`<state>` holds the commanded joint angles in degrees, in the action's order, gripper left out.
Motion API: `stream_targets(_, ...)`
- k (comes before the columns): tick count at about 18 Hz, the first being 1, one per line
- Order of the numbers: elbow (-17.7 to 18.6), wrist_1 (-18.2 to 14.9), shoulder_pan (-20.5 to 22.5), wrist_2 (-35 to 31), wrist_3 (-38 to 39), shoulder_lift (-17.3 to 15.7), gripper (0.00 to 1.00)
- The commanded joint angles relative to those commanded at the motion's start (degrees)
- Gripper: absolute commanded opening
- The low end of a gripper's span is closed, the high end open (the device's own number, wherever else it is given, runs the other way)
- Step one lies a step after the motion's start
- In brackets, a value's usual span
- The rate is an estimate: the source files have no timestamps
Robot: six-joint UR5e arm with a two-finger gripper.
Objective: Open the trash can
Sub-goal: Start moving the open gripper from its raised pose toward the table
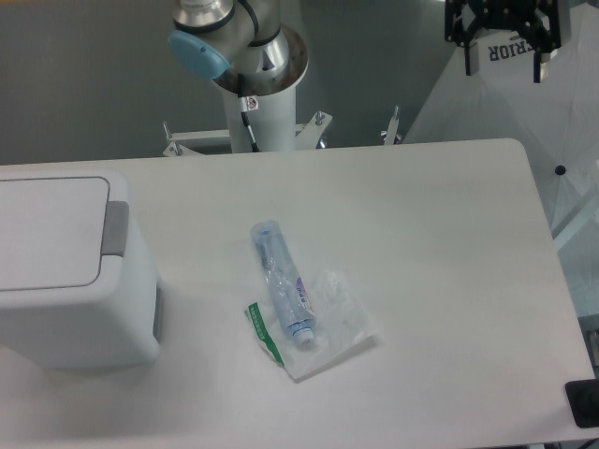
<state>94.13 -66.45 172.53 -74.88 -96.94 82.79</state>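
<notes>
White boxy plastic trash can (65, 271), grey tab (115, 227) facing right, sits lower left, well apart from black two-finger gripper (504, 37) at upper right w/ jaws apart, empty.

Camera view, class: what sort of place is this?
Probably a robotics lab test bench: a robot arm base mounted behind a white table, with a pincer hanging above and a staged trash can.

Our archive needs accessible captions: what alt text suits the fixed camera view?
A white trash can with its lid closed sits at the left of a white table, a clear bag under a crushed plastic bottle lies mid-table, and the robot's claw hangs high at the upper right.
</notes>
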Motion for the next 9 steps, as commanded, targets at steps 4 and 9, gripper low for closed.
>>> stream_targets(4, 0.00, 0.00, -1.75, 0.09, 0.00, 0.00, 1.00)
stream_targets(9, 0.44, -0.09, -6.48, 0.35, 6.73, -0.53, 1.00)
